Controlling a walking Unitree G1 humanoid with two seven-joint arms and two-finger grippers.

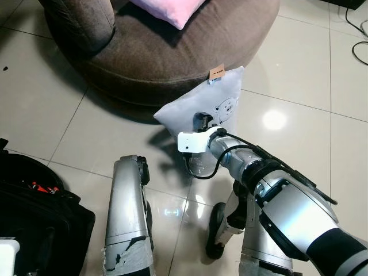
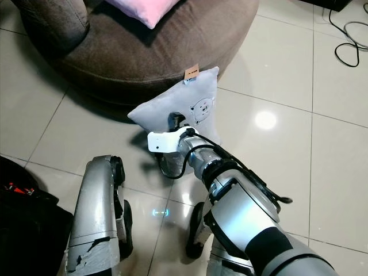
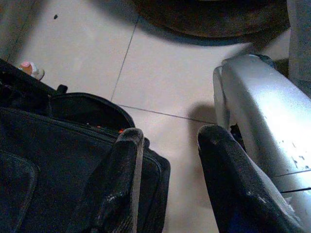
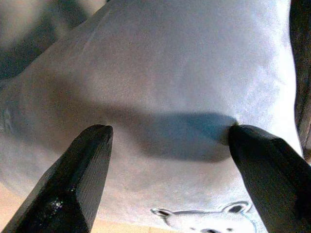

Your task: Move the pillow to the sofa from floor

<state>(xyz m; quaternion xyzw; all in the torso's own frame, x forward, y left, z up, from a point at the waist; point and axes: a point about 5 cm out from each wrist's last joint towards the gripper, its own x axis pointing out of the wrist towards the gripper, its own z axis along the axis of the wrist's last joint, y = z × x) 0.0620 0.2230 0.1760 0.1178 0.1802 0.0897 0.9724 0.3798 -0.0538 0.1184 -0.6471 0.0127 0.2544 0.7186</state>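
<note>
A grey pillow (image 1: 221, 106) with a small bear print and a brown tag stands on end just in front of the brown round sofa (image 1: 161, 63), its upper corner against the sofa's edge. My right gripper (image 1: 201, 122) reaches into the pillow's near face. In the right wrist view both fingertips (image 4: 92, 145) press into the grey fabric (image 4: 170, 63), wide apart with no fold pinched between them, so this gripper (image 4: 167, 131) is open at the pillow. My left arm (image 1: 126, 213) hangs idle by my side; its gripper (image 3: 170, 136) is open above the floor tiles.
A pink pillow (image 1: 169, 8) lies on the sofa seat. A black bag (image 1: 34, 201) sits on the floor at my left, with a small bottle (image 3: 31, 69) beyond it. A black cable (image 2: 345, 52) lies on the tiles at the far right.
</note>
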